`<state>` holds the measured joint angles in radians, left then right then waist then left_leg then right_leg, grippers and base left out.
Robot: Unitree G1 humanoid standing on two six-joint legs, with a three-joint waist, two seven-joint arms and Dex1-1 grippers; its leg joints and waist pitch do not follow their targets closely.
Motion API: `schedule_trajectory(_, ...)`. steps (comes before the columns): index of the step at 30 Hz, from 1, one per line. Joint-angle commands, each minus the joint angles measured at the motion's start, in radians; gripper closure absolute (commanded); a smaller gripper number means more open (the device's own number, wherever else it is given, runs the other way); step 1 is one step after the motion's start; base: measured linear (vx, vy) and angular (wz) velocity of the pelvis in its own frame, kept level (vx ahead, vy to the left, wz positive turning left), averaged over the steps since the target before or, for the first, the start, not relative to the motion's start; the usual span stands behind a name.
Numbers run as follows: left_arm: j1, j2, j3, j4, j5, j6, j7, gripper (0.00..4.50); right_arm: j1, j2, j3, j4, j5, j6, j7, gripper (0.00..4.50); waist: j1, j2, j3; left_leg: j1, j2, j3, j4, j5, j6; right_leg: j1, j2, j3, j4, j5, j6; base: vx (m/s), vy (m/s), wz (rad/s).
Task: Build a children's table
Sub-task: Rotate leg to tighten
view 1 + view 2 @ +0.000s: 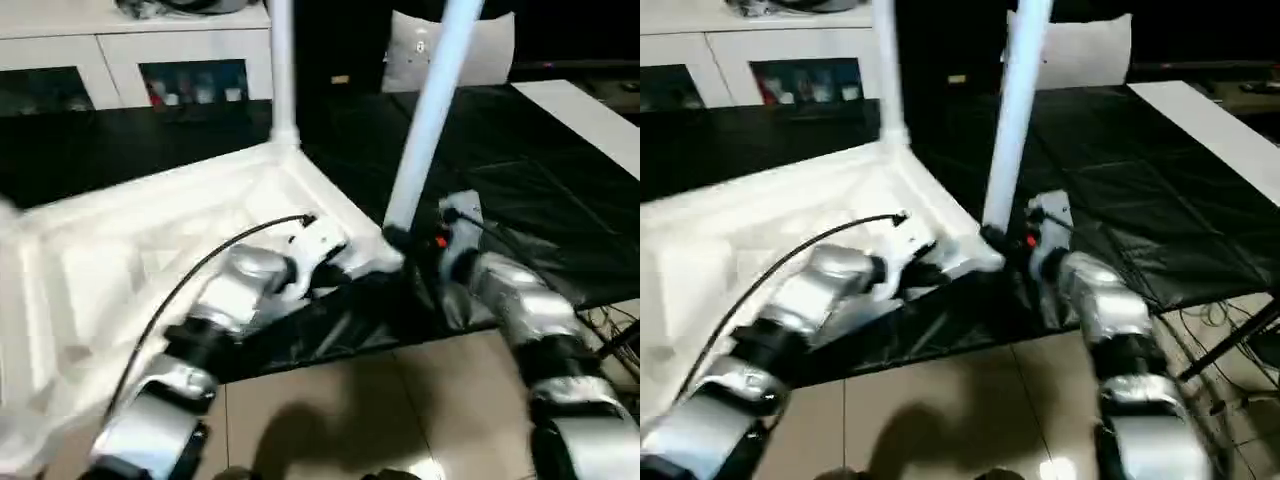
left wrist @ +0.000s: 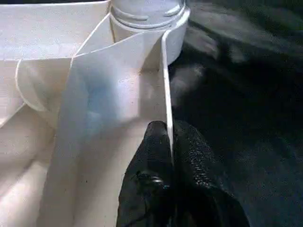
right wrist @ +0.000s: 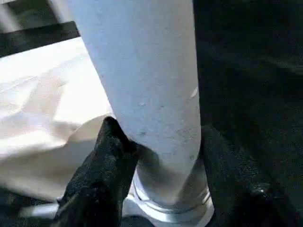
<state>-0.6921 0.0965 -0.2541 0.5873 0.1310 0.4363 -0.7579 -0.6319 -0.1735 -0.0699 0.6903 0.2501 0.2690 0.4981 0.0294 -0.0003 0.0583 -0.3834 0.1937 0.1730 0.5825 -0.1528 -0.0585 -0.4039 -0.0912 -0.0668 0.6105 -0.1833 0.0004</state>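
Both tools — right tool [image 3: 161,165], left tool [image 2: 170,156] — on table [image 1: 150,250]

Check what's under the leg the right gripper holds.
The leg ends in a corner socket of the upturned tabletop. The right gripper clamps it there. The thread is hidden inside.

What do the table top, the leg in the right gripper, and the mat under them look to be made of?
Table top: likely moulded white plastic, thin ribs, slight sheen. Leg: same smooth white plastic, faintly scuffed, held by the right gripper. Mat: black, glossy, creased, probably plastic sheet.
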Motion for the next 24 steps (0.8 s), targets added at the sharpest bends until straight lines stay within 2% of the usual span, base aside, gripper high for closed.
schedule_trajectory(1,-0.029,-0.089,-0.033,-0.045,-0.046,-0.026,-0.032,4.5,-0.007,0.048,0.016,0.071,-0.017,0.022,-0.072,2.55,0.009,-0.005,-0.056,0.009,0.022,-0.011,-0.074,-0.34,0.008,0.039,-0.051,0.033,-0.104,-0.402,-0.171,0.0,0.0,0.0)
schedule_trajectory(2,-0.029,-0.09,-0.034,-0.046,-0.044,-0.024,-0.031,4.5,-0.01,0.05,0.016,0.075,-0.016,0.013,-0.065,2.55,0.011,-0.001,-0.059,0.011,0.024,-0.01,-0.074,-0.332,0.011,0.039,-0.05,0.034,-0.103,-0.369,-0.176,0.0,0.0,0.0)
schedule_trajectory(3,-0.029,-0.088,-0.037,-0.05,-0.037,-0.02,-0.026,4.5,-0.011,0.055,0.022,0.067,-0.013,-0.007,-0.036,2.01,0.013,-0.002,-0.059,0.011,0.025,-0.009,-0.073,-0.327,0.018,0.039,-0.048,0.034,-0.1,-0.326,-0.188,0.0,0.0,0.0)
schedule_trajectory(5,-0.026,-0.071,-0.047,-0.052,-0.025,-0.034,-0.029,4.5,0.01,0.052,0.034,0.013,-0.004,0.001,0.001,1.87,0.015,-0.001,-0.062,0.008,0.024,-0.007,-0.073,-0.295,0.031,0.045,-0.046,0.034,-0.093,-0.255,-0.207,0.0,0.0,0.0)
schedule_trajectory(6,-0.023,-0.056,-0.053,-0.052,-0.019,-0.046,-0.035,4.5,0.03,0.044,0.044,-0.03,0.003,0.01,0.03,1.81,0.022,0.0,-0.063,0.012,0.025,-0.005,-0.071,-0.276,0.042,0.044,-0.046,0.036,-0.092,-0.216,-0.216,0.0,0.0,0.0)
schedule_trajectory(9,-0.017,-0.026,-0.059,-0.053,-0.017,-0.067,-0.051,4.5,0.077,0.017,0.059,-0.12,0.011,0.014,0.09,1.4,0.033,-0.002,-0.066,0.009,0.026,-0.003,-0.068,-0.219,0.068,0.052,-0.047,0.036,-0.083,-0.138,-0.229,0.0,0.0,0.0)
schedule_trajectory(12,-0.008,0.013,-0.062,-0.048,-0.011,-0.108,-0.099,4.5,0.121,-0.038,0.059,-0.198,0.031,0.014,0.178,1.15,0.042,-0.002,-0.065,0.009,0.027,-0.003,-0.07,-0.207,0.08,0.055,-0.049,0.035,-0.084,-0.132,-0.232,0.0,0.0,0.0)
schedule_trajectory(16,0.001,0.054,-0.067,-0.046,-0.016,-0.145,-0.156,4.5,0.147,-0.111,0.053,-0.248,0.059,0.022,0.281,0.84,0.048,0.001,-0.063,0.011,0.031,-0.003,-0.072,-0.215,0.075,0.054,-0.049,0.035,-0.084,-0.147,-0.236,0.0,0.0,0.0)
schedule_trajectory(17,0.006,0.069,-0.07,-0.046,-0.02,-0.166,-0.181,4.5,0.159,-0.138,0.054,-0.27,0.066,0.028,0.315,0.71,0.051,0.003,-0.062,0.012,0.031,-0.004,-0.072,-0.219,0.073,0.053,-0.049,0.035,-0.086,-0.149,-0.234,0.0,0.0,0.0)
schedule_trajectory(18,0.015,0.097,-0.079,-0.045,-0.025,-0.21,-0.228,4.5,0.178,-0.184,0.061,-0.304,0.075,0.04,0.376,0.59,0.055,0.001,-0.063,0.012,0.03,-0.003,-0.071,-0.217,0.074,0.056,-0.049,0.036,-0.085,-0.144,-0.234,0.0,0.0,0.0)
schedule_trajectory(20,0.021,0.115,-0.084,-0.047,-0.033,-0.24,-0.267,4.5,0.19,-0.216,0.068,-0.324,0.077,0.047,0.422,0.53,0.062,0.002,-0.063,0.012,0.032,-0.003,-0.07,-0.212,0.081,0.056,-0.051,0.037,-0.082,-0.128,-0.236,0.0,0.0,0.0)
schedule_trajectory(22,0.026,0.149,-0.098,-0.047,-0.038,-0.274,-0.32,4.5,0.21,-0.27,0.082,-0.351,0.07,0.058,0.494,0.25,0.065,0.003,-0.063,0.013,0.033,-0.004,-0.07,-0.21,0.082,0.055,-0.05,0.036,-0.081,-0.126,-0.236,0.0,0.0,0.0)
schedule_trajectory(24,0.03,0.172,-0.106,-0.046,-0.043,-0.315,-0.368,4.5,0.222,-0.304,0.093,-0.364,0.057,0.046,0.531,0.25,0.068,0.003,-0.062,0.014,0.035,-0.002,-0.071,-0.218,0.075,0.053,-0.052,0.037,-0.082,-0.145,-0.238,0.0,0.0,0.0)
